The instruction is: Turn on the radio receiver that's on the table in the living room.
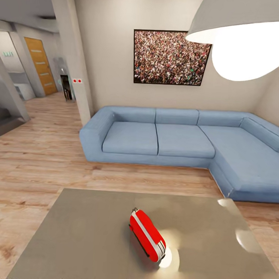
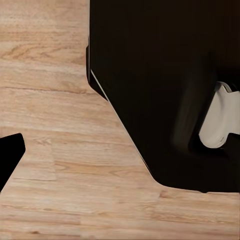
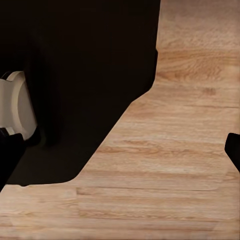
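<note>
The red radio receiver (image 1: 147, 235) with its white-silver edge band stands on its edge, tilted, near the middle of the glossy grey-taupe table (image 1: 83, 238) in the head view. Beyond the table, the living room's light blue L-shaped sofa (image 1: 183, 141) sits under a framed crowd photo (image 1: 171, 57). In the left wrist view my left gripper (image 2: 120, 155) hangs over the wood floor, with one dark fingertip (image 2: 10, 156) at the picture's edge. My right gripper (image 3: 120, 152) is open over the floor, its fingertips (image 3: 233, 150) far apart. Both hold nothing.
A large white pendant lamp (image 1: 243, 34) hangs at the head view's upper right. A pillar (image 1: 76, 61) and a hallway with a wooden door (image 1: 40, 63) lie to the left. My black base (image 2: 160, 90) with a white part (image 2: 220, 120) fills much of both wrist views.
</note>
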Available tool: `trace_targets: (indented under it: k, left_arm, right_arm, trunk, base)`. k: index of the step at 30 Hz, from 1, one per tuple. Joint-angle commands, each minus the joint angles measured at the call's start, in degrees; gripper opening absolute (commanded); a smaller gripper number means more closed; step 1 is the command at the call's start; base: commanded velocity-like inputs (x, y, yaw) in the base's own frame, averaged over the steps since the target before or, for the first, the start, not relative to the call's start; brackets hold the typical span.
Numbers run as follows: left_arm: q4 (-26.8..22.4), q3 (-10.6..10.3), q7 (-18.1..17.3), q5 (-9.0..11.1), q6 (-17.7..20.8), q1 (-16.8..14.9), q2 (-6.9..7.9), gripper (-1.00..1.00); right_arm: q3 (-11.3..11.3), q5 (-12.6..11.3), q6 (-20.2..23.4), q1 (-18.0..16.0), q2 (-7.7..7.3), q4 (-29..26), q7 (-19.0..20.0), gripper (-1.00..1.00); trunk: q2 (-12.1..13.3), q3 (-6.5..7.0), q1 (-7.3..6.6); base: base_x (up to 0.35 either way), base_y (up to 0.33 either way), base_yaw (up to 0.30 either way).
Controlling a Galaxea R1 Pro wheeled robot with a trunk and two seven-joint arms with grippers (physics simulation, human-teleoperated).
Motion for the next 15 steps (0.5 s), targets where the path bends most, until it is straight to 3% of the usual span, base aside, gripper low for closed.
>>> trace_targets:
  k: [1,15]
  left_arm:
    - [0.0,0.0,0.0,0.0,0.0,-0.02,0.0,1.0]
    - [0.0,0.0,0.0,0.0,0.0,0.0,0.0,1.0]
  right_arm:
    - [0.0,0.0,0.0,0.01,0.01,0.0,0.02,1.0]
    - [0.0,0.0,0.0,0.01,0.07,0.0,-0.01,1.0]
  trunk:
    - [0.0,-0.1,0.0]
    - [0.0,-1.39,0.0]
  base:
    - [0.0,0.0,0.0]
    - [0.0,0.0,0.0]
